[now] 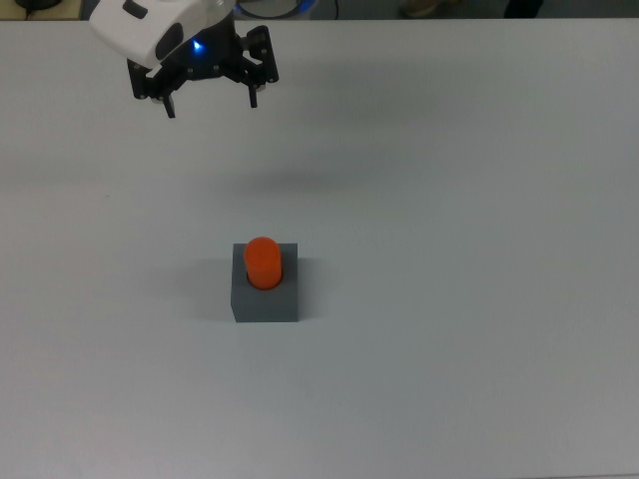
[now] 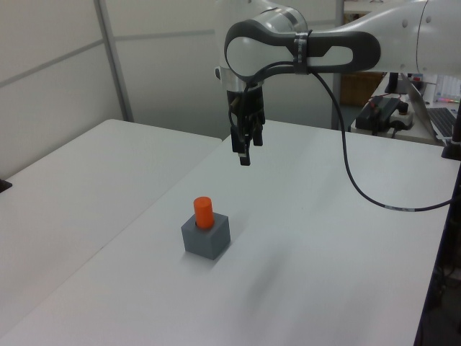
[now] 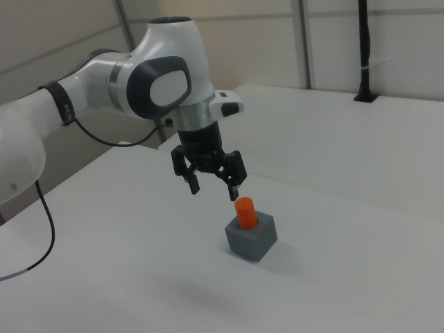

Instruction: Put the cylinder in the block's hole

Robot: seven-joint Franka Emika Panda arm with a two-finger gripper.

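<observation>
The two-finger black gripper (image 1: 211,105) on the white Franka arm hangs in the air above the white matte table (image 1: 449,249), with its fingers pointing downward. The fingers are spread wide apart, with a clear gap between them, and nothing sits in that gap. One fingertip (image 1: 171,112) and the other both end in free air; neither touches any object or the table surface. In the right view the same gripper (image 3: 213,191) shows both fingers splayed, well above the table.

The small bright orange-red cylinder (image 1: 263,262) with a rounded top stands upright in the round recess on the top face of the dark grey matte cube block (image 1: 266,302). Its lower end is seated inside the hole; its upper part projects above the block's top face. The rim of the hole is partly hidden by the cylinder in all three views. The block rests flat on the table, near its middle in the top view.

The gripper is well apart from the cylinder and block. In the top view it lies toward the upper left of the block. In the left view the gripper (image 2: 244,160) hangs above and to the right of the cylinder (image 2: 203,212). In the right view it sits to the left of the cylinder (image 3: 245,212).
</observation>
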